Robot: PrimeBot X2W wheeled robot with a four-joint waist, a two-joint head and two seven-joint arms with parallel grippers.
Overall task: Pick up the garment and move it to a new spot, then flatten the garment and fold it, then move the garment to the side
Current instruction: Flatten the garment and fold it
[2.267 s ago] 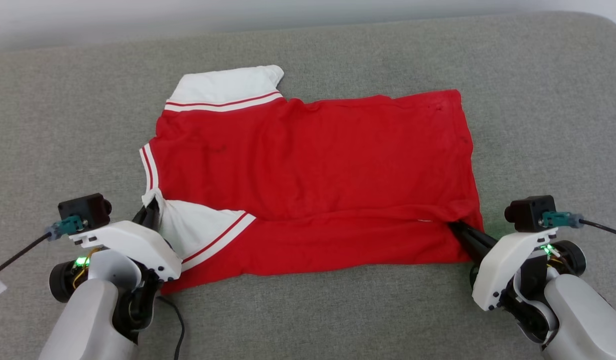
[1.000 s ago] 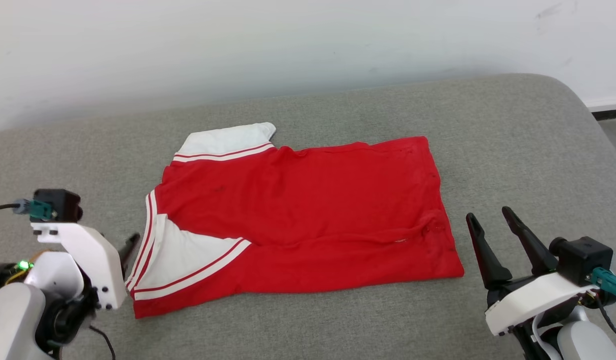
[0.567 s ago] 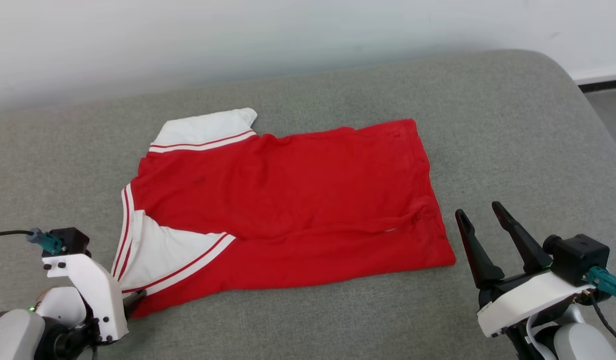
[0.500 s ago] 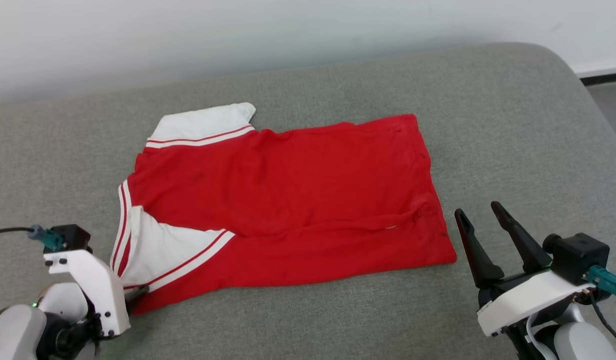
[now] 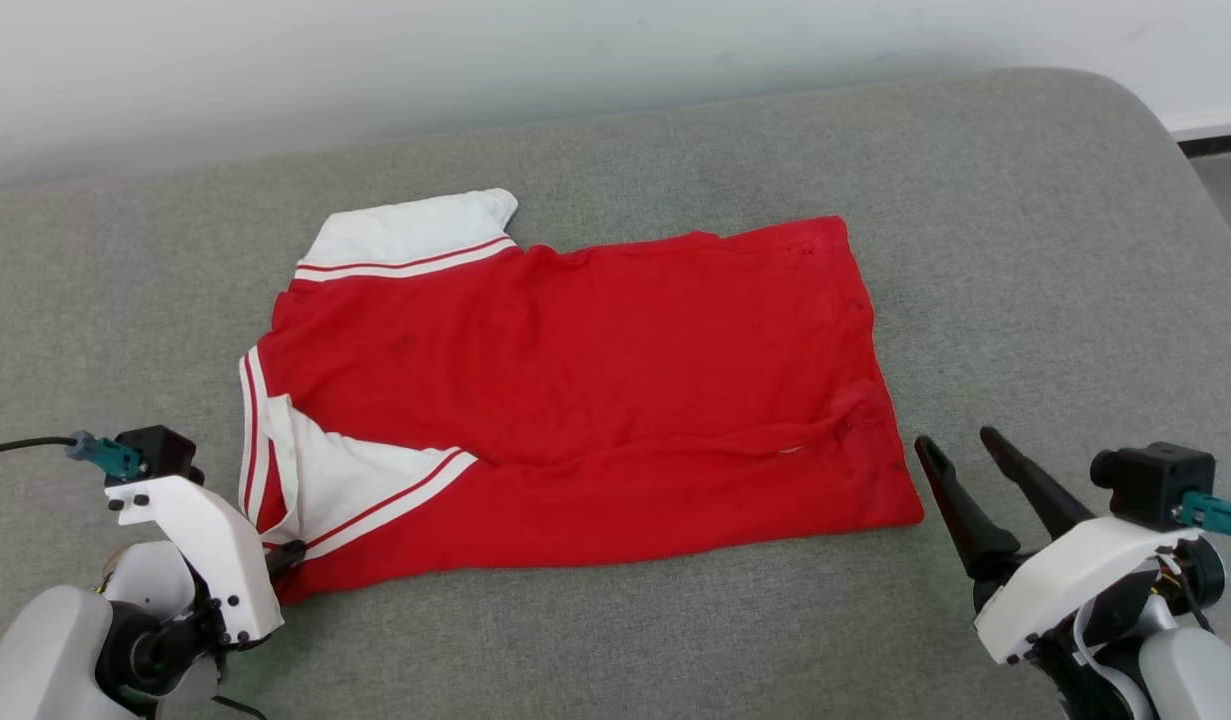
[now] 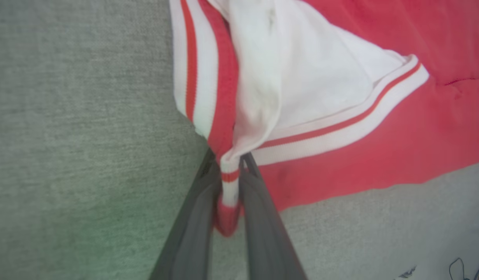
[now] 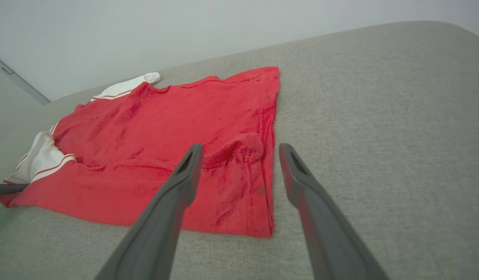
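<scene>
The folding step is in hand: the soft bright red T-shirt with white, red-striped short sleeves [image 5: 575, 390] is lying flat on the grey woven cushion [image 5: 1025, 250] with its near edge turned over. The left gripper [image 6: 228, 163] is pinching its striped corner, a tongue of cloth running down between the nearly closed jaws. The right gripper [image 5: 953, 437] is hovering with jaws wide apart, the red hem corner just beside its tips and seemingly untouched; next, I judge, it is needing to clamp that corner so both ends lift together.
</scene>
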